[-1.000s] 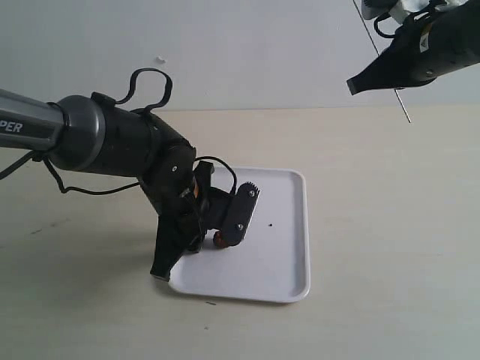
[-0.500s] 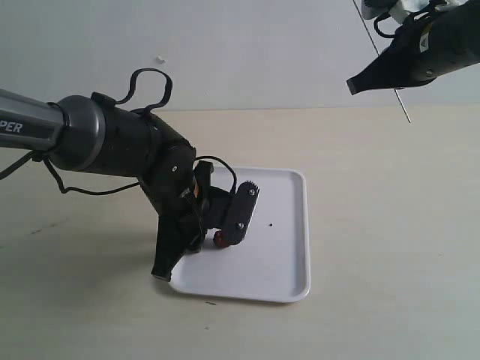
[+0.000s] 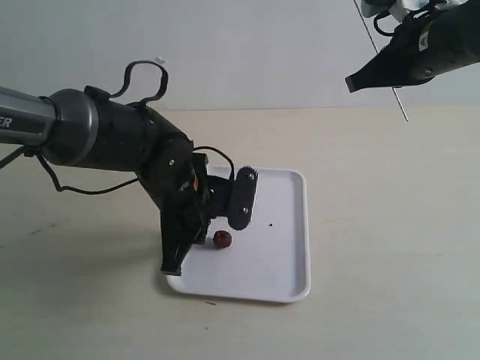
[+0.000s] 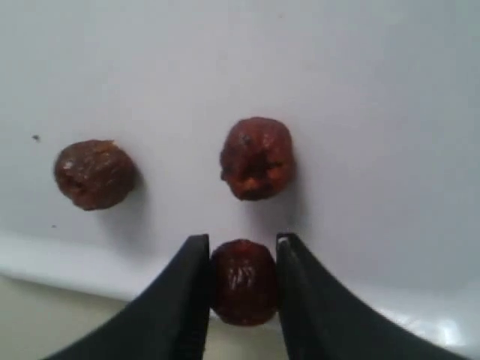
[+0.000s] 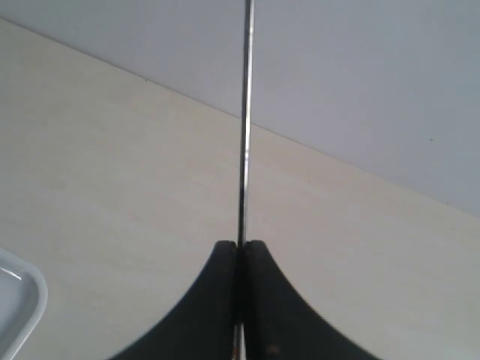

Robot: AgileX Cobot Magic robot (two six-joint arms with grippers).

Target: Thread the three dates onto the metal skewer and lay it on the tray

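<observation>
fingers (image 4: 182, 301) risen, gripping date (image 4: 241, 281)

Left end effector (image 4: 241, 251) low, tight on one date (image 4: 241, 283); right end effector (image 5: 240, 251) high, tight on the skewer (image 5: 244, 112)

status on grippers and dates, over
Left gripper shut on one wrinkled red-brown date. Two dates loose on white tray. Right gripper shut on thin metal skewer, nothing threaded.

Dates (image 4: 256, 157): we see wrinkled skin with a dull sheen.
Tray (image 3: 289, 247): smooth, faintly glossy; it looks like plastic to us.
Skewer (image 5: 244, 150): bare, shiny metal.
Table (image 3: 390, 225): smooth, matt.
Left fingers (image 4: 180, 307): we read matt black plastic.
</observation>
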